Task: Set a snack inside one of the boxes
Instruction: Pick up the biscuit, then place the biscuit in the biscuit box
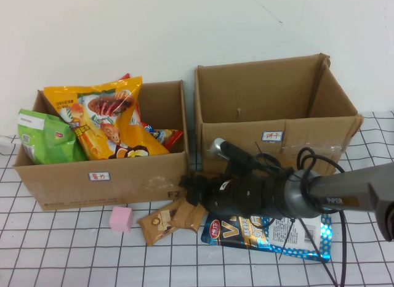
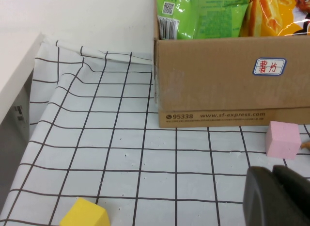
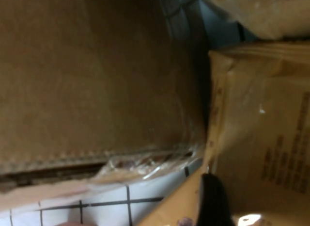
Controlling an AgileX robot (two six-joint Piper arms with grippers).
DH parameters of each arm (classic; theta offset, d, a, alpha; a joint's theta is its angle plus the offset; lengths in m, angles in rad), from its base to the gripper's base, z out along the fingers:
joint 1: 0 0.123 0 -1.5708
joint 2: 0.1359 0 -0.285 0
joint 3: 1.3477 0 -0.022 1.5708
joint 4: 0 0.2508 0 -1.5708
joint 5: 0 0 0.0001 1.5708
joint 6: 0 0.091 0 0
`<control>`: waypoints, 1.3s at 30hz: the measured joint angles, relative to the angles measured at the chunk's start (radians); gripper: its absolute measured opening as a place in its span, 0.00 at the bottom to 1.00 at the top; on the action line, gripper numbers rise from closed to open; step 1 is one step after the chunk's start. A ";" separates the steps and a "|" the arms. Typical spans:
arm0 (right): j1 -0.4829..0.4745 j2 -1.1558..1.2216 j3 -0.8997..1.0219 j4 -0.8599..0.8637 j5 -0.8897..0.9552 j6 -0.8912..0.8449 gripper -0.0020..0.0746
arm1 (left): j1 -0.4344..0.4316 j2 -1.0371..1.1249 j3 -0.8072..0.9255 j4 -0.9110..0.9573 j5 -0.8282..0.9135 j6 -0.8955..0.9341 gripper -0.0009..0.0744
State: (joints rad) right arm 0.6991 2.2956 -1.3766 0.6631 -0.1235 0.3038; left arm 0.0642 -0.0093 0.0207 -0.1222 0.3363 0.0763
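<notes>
Two brown snack packets (image 1: pixel 159 224) lie side by side on the checked cloth in front of the left box (image 1: pixel 98 182). My right gripper (image 1: pixel 189 188) reaches low over the right packet (image 1: pixel 188 214), open, with the packet (image 3: pixel 261 138) against its one visible finger (image 3: pixel 213 201); the other finger is hidden. The left box holds a yellow chip bag (image 1: pixel 108 117) and a green bag (image 1: pixel 46 136). The right box (image 1: pixel 277 90) looks empty. My left gripper (image 2: pixel 277 197) is shut and empty above the cloth, out of the high view.
A blue foil snack bag (image 1: pixel 271 234) lies under my right arm. A pink cube (image 1: pixel 121 218) sits left of the packets and also shows in the left wrist view (image 2: pixel 282 138). A yellow cube (image 2: pixel 85 214) lies near the table's left edge.
</notes>
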 joint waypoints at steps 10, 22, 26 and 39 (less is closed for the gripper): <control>-0.001 0.000 -0.007 -0.042 -0.029 0.005 0.23 | 0.000 0.000 0.000 0.000 0.000 -0.002 0.01; 0.003 -0.113 0.013 -0.217 0.165 0.003 0.21 | 0.000 0.000 0.000 0.000 0.000 -0.002 0.01; 0.010 -0.232 0.083 -0.267 0.174 -0.008 0.21 | 0.000 0.000 0.000 0.000 0.000 -0.002 0.01; -0.042 -0.642 0.350 -0.369 -0.175 -0.170 0.21 | 0.000 0.000 0.000 0.000 0.000 -0.002 0.01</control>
State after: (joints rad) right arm 0.6572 1.6533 -1.0266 0.2943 -0.2988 0.1339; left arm 0.0642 -0.0093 0.0207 -0.1222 0.3363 0.0744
